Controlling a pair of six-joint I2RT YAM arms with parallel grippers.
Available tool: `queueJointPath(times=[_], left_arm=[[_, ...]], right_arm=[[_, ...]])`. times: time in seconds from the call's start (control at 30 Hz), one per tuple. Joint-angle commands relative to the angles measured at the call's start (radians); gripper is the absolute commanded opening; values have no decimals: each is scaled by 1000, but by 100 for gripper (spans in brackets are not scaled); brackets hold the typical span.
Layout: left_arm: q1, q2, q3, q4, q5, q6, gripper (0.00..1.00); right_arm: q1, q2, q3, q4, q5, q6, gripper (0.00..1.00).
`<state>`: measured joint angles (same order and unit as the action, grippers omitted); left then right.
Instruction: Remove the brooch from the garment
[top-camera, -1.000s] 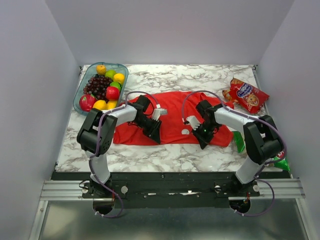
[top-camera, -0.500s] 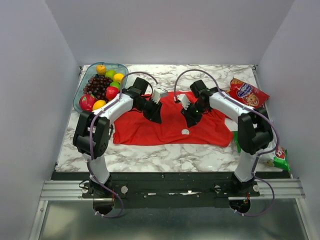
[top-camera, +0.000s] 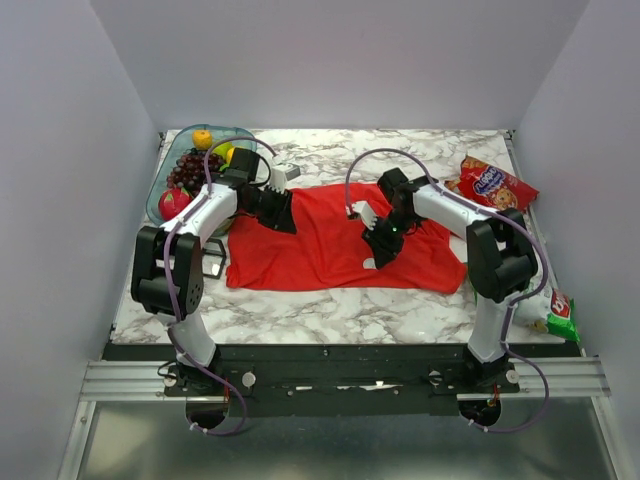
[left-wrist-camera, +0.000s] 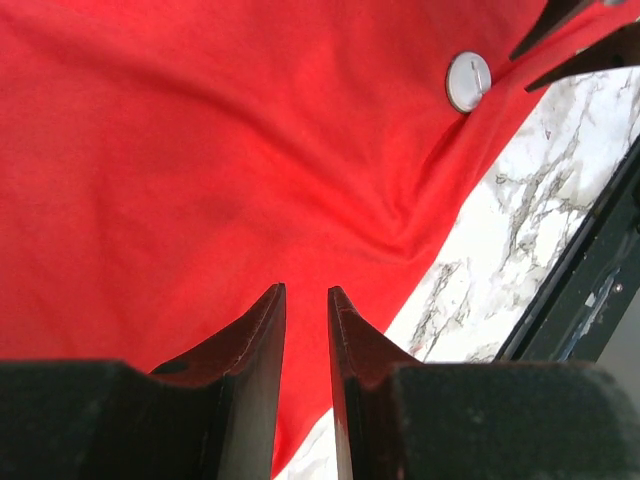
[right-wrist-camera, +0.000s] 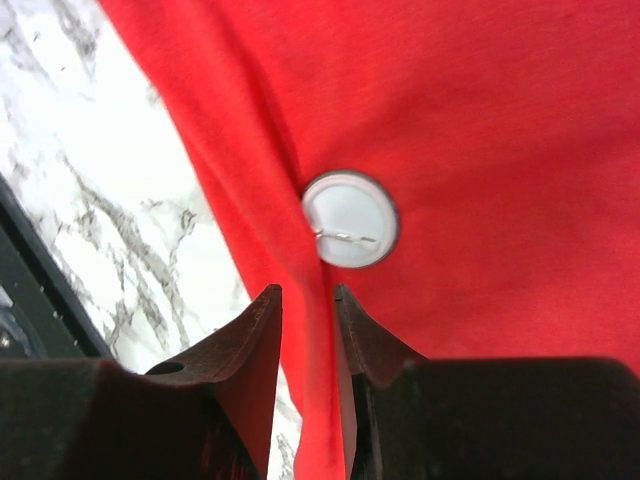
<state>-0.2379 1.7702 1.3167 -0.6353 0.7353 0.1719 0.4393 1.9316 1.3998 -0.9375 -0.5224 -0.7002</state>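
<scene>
- Top view: the garment (top-camera: 330, 245) is spread flat in the middle of the marble bench (top-camera: 330, 310). The brooch (top-camera: 369, 263) is a tiny white dot pinned near the shirt's hem, at about 5 o'clock from its centre.
- The right gripper (top-camera: 380, 247) hangs over the cloth just at 1 o'clock from the brooch. The left gripper (top-camera: 282, 210) is up at the shirt's 10 o'clock corner, well apart from the pin.
- Also on the bench: a fruit tray (top-camera: 160, 195) at 10 o'clock, a red snack bag (top-camera: 495, 187) at 2 o'clock and a green packet (top-camera: 558, 322) at 4 o'clock.
- Left wrist view: the left gripper (left-wrist-camera: 306, 292) has its jaws almost closed, with only a thin slit between them. Nothing is in the slit, just the garment (left-wrist-camera: 200, 150) underneath. The brooch (left-wrist-camera: 468, 80) is way off at 1 o'clock, by the cloth's edge, with bench (left-wrist-camera: 500, 240) showing beyond.
- Right wrist view: the right gripper (right-wrist-camera: 308, 292) also has its jaws down to a narrow slit. The brooch (right-wrist-camera: 350, 218) sits just past the tips at about 1 o'clock, showing a round white face with a metal pin across it.
- A folded edge of the garment (right-wrist-camera: 500, 140) runs through that slit. Can't tell whether it's actually pinched. Bench (right-wrist-camera: 130, 200) fills the 9 o'clock side.
</scene>
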Motion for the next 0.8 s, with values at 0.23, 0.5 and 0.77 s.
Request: queueJointPath(times=[0.23, 0.5, 0.77], left_arm=[[3, -28, 1, -9, -8, -12, 33], [2, 15, 18, 0, 13, -38, 33], [-20, 58, 35, 23, 38, -51, 33]], right_arm=[[21, 49, 21, -101, -6, -62, 30], [53, 21, -73, -3, 73, -16, 9], [122, -143, -241, 66, 139, -53, 0]])
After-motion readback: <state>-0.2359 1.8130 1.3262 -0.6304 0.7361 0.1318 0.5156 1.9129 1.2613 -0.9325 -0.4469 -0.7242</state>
